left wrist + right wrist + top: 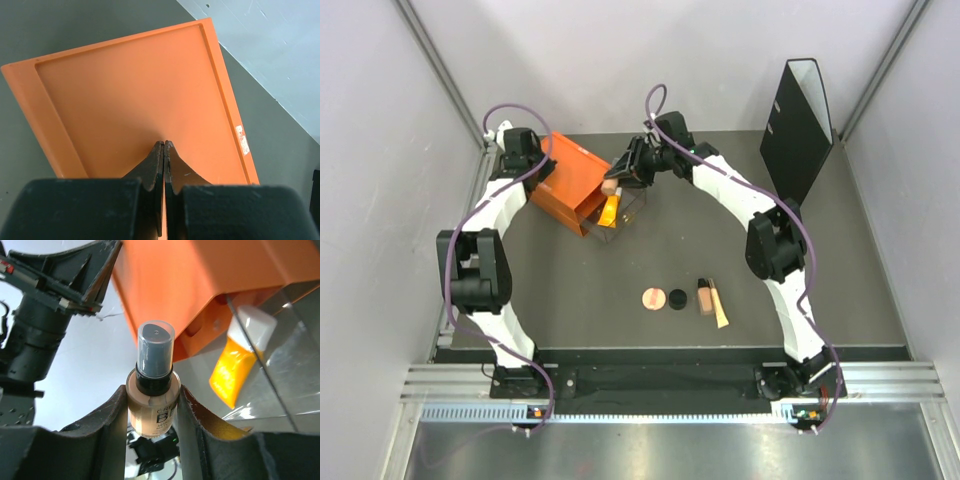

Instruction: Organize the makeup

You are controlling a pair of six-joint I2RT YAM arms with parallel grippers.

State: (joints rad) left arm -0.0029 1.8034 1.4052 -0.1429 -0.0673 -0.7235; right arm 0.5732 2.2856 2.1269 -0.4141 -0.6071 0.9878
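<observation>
A beige, dark-capped bottle is being clamped by the right gripper above the clear plastic drawer, where an orange white-capped tube is lying. The orange plastic box is apparently being steadied by the closed left gripper. A round pink disc, a small black disc, a beige stick and a second beige bottle are being left on the table.

A dark grey matte tabletop spreads beneath the right pincer. Plain pale grey walls rise behind it and on both sides. A black upright binder stands well to its right under even, soft light.
</observation>
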